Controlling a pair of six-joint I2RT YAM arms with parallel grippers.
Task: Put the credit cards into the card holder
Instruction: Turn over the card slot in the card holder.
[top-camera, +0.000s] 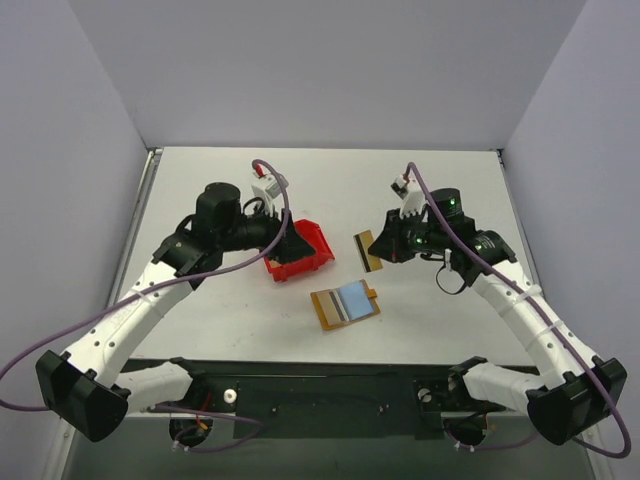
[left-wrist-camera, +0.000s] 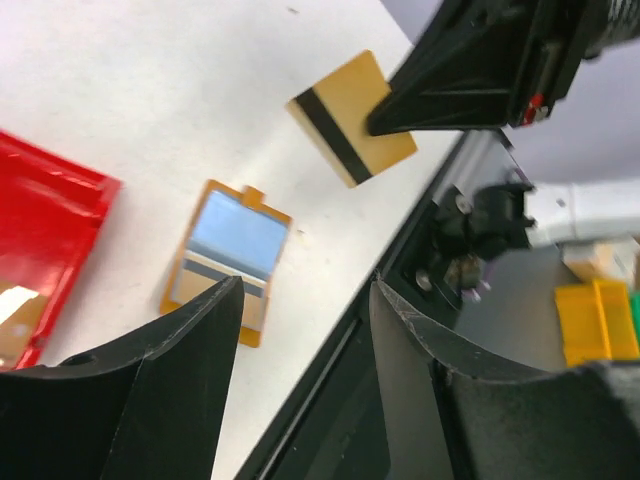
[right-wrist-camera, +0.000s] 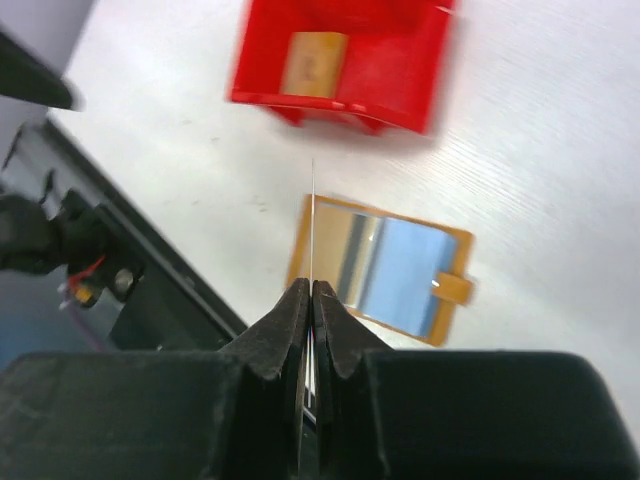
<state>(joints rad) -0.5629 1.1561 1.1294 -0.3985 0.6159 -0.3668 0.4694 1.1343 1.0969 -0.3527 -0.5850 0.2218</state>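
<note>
One credit card (top-camera: 369, 250) clamped edge-on in right pincer (top-camera: 381, 247), above card holder (top-camera: 346, 304); left pincer (left-wrist-camera: 300, 330) wide.

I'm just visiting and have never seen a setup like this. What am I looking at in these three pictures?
Two robot arms are bolted to the near edge of a white table, each ending in a two-finger gripper. One picture comes from a fixed camera above and behind them; the other two come from small cameras on the wrists, so each shows its own dark fingers at the bottom.

On the table lie an open card holder with a blue panel and a red bin, which has another card in it.

The right gripper is shut on a tan card with a dark stripe, held above the table. The left gripper is open and holds nothing.
</note>
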